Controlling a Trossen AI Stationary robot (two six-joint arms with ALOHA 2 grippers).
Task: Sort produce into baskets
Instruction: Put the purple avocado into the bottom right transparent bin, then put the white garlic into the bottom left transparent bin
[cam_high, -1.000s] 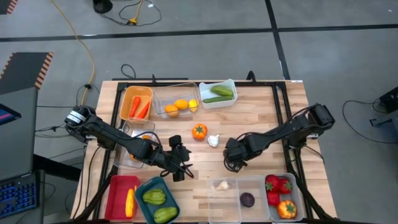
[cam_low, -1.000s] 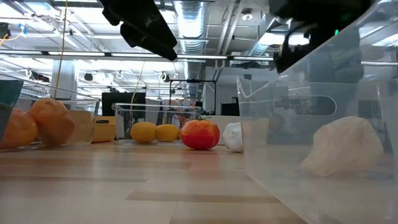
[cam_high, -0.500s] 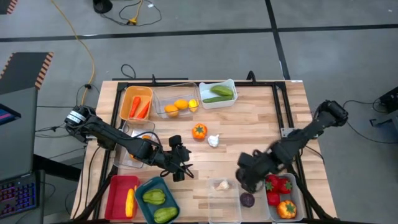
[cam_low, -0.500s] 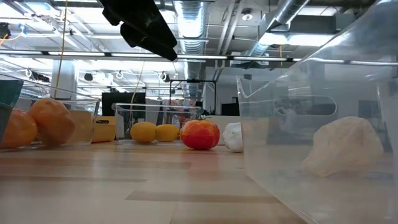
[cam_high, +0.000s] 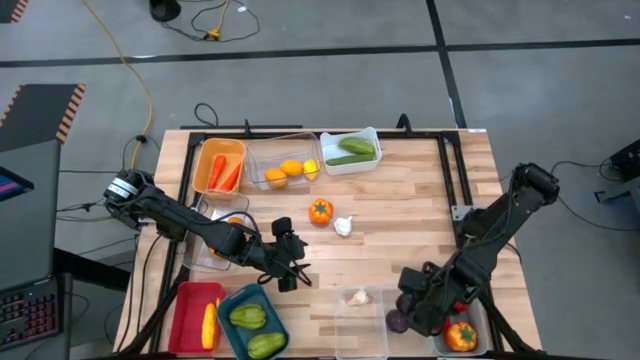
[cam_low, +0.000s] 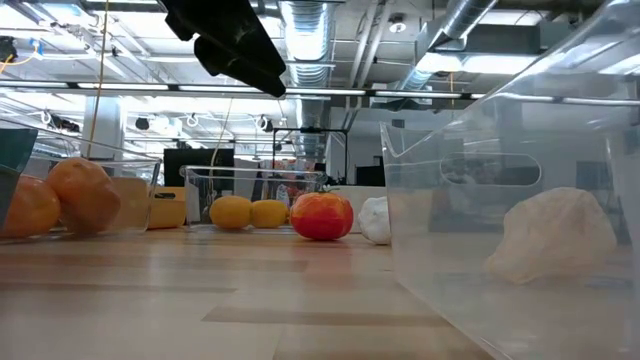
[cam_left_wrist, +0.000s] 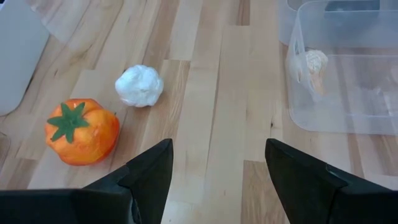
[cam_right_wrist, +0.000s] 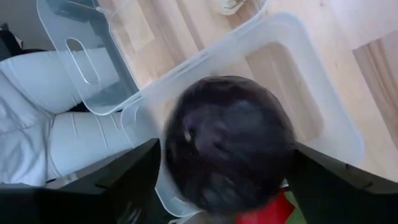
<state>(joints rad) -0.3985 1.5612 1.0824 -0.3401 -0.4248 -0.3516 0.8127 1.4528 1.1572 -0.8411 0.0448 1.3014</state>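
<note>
Wooden table, baskets along edges.
Right gripper releasing purple fruit over clear basket; left gripper half open, empty; fruit probably light, slick.

The tomato and garlic lie side by side on the table ahead of the left gripper; a clear bin holding another garlic sits beyond.
</note>
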